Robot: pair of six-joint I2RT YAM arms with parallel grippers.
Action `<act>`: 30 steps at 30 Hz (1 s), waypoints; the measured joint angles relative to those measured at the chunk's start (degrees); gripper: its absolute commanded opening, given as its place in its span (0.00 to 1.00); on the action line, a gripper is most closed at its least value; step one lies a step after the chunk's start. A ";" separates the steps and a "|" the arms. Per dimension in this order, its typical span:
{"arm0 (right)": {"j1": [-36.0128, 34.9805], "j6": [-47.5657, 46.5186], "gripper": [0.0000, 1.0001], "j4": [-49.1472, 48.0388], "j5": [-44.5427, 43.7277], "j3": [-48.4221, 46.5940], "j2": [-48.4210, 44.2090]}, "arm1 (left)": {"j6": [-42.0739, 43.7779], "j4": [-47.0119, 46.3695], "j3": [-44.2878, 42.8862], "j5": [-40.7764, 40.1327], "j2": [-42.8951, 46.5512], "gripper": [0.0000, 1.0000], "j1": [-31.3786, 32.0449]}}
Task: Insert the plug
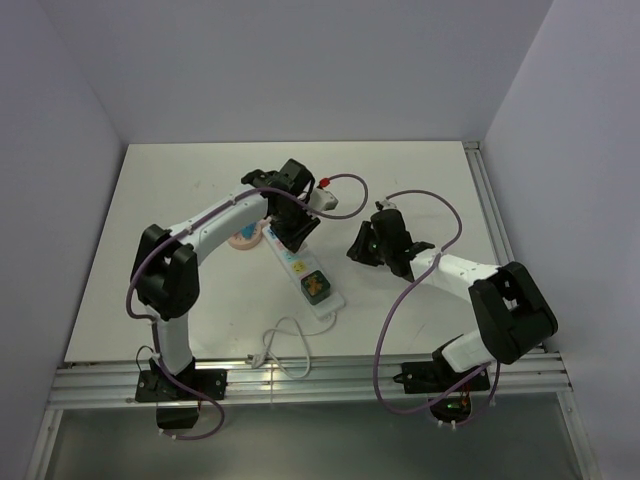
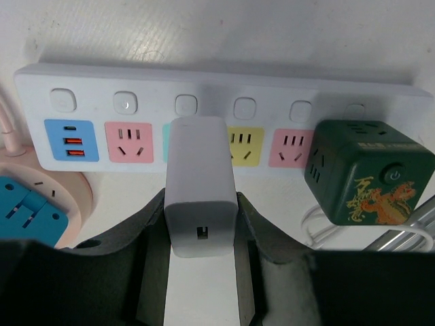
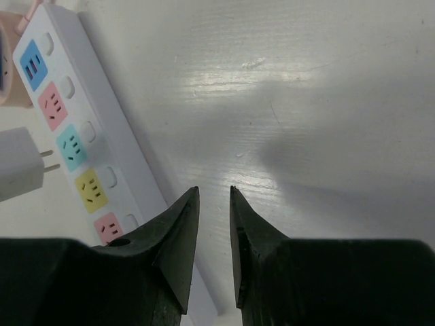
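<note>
Left wrist: end effector grips plug above strip.

White plug hovers, seemingly unseated, beside strip.

Bright, even light; glare on the table.

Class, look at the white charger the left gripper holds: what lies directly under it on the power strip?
Under the white charger lies the teal socket of the power strip. The left wrist view shows only its edge; its holes are covered.
</note>
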State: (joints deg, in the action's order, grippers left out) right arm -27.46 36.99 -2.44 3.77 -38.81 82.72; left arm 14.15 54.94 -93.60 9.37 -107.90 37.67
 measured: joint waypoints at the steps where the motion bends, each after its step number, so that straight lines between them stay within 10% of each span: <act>1: 0.00 0.00 0.31 -0.42 0.00 0.00 0.00 | -0.24 0.31 -0.48 -0.11 -0.63 0.00 0.04; 30: 0.09 0.02 0.30 -1.09 0.24 0.00 0.11 | -0.28 3.10 -5.97 -2.43 -7.37 0.00 0.42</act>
State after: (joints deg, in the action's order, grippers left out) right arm -27.38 37.01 -3.53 4.01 -38.81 82.83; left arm 13.87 58.04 -99.57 6.94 -115.26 38.09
